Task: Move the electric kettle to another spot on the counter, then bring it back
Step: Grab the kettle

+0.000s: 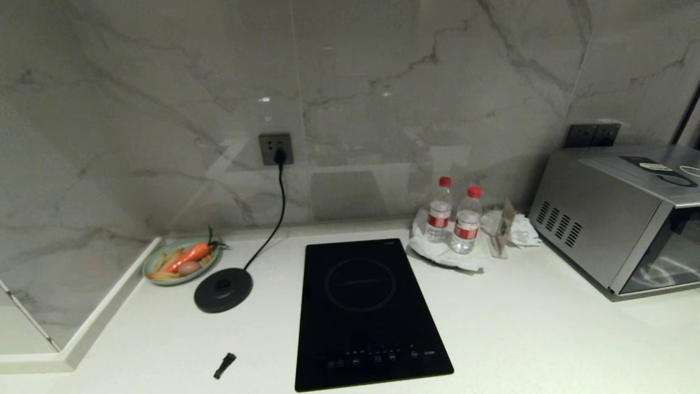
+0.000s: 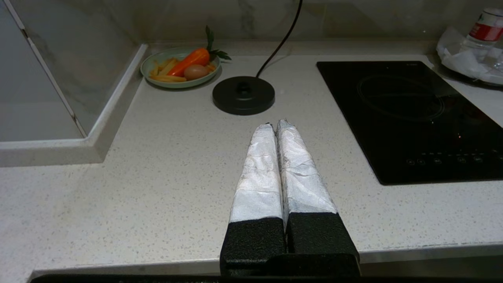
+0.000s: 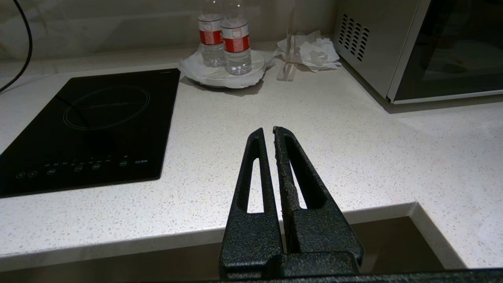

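The electric kettle is out of view in all three views. The white speckled counter (image 1: 519,328) carries the kettle's flat round black base disc (image 1: 223,290) with its cord running up to a wall socket (image 1: 276,149). Neither arm shows in the head view. In the left wrist view my left gripper (image 2: 275,124) hovers over the counter's front edge, its white-wrapped fingers pressed together and empty, pointing at the base disc (image 2: 243,95). In the right wrist view my right gripper (image 3: 267,129) is shut and empty above the counter (image 3: 314,137), right of the hob.
A black glass induction hob (image 1: 363,312) lies mid-counter. A green plate (image 1: 149,266) of carrot and fries sits back left. Two red-capped water bottles (image 1: 439,210) and crumpled tissue (image 1: 514,227) stand back right, beside a silver microwave (image 1: 612,219). A small black piece (image 1: 225,365) lies near the front.
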You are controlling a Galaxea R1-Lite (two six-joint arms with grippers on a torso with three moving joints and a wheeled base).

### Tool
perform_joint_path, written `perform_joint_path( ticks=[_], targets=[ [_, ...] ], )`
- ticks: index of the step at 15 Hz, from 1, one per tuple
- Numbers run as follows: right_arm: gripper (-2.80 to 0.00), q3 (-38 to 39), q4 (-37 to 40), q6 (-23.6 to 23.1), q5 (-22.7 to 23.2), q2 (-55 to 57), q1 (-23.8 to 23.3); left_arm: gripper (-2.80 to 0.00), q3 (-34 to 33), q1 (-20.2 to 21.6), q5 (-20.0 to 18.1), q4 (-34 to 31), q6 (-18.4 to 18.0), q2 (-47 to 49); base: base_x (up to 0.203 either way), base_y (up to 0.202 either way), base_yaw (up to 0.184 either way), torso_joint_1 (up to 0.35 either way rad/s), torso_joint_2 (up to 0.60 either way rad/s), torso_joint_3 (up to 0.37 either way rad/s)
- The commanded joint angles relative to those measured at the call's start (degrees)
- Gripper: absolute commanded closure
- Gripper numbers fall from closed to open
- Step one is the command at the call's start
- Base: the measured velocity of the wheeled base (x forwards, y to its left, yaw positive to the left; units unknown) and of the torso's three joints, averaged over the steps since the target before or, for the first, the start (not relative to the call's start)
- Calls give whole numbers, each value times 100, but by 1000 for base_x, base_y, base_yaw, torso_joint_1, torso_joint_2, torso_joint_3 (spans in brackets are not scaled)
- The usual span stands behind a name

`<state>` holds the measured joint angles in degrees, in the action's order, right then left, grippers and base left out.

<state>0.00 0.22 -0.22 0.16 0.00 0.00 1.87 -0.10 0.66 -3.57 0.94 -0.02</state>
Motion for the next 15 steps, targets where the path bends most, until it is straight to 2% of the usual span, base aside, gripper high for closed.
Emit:
perform_joint_path(
  ticks=[1,7,15],
  targets=[
    [0,0,4,-4,2,0,0,0,-2,9,4,-3,1,2,0,0,0,134,-297,-166],
    [0,0,-4,-57,10,0,0,0,-2,10,4,-3,-15,2,0,0,0,97,-215,-119],
    [0,0,4,-48,2,0,0,0,-2,17,4,-3,-15,2,0,0,0,0,0,0]
  ],
)
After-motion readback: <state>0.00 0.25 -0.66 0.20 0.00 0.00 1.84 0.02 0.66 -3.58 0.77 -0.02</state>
